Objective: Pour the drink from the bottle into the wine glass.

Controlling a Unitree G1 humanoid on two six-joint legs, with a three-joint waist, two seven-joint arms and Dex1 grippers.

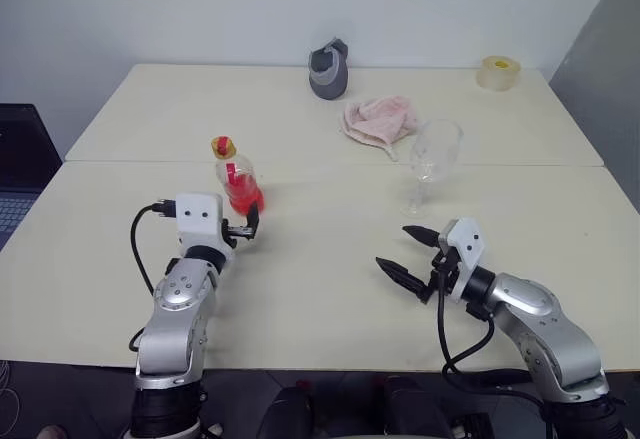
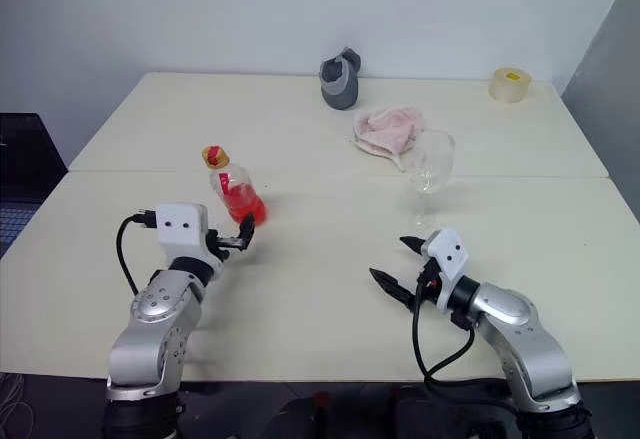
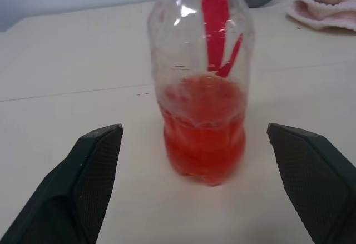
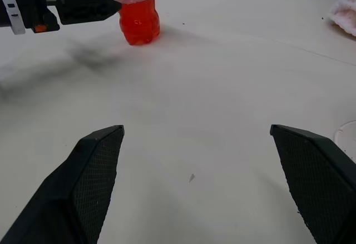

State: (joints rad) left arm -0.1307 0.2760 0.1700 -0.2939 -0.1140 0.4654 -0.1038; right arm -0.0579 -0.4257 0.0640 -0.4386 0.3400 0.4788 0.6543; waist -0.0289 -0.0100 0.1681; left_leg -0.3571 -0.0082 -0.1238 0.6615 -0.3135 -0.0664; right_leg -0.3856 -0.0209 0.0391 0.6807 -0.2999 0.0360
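I see my left gripper, jaws wide and empty, pointing level at the upright bottle standing just ahead on the table, far nearer than my open right gripper.

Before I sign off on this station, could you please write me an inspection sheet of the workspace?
Surface: pale table, seam across it.
Job's things: bottle upright, capped, red drink filling its lower part; wine glass upright, looks empty.
Clutter: pink cloth, grey object, tape roll toward the far edge.
Grippers: left gripper open, fingers either side of the bottle, apart from it; right gripper open, holding nothing.
Cables: black cable looped at left wrist; another at right.
Surroundings: white wall.
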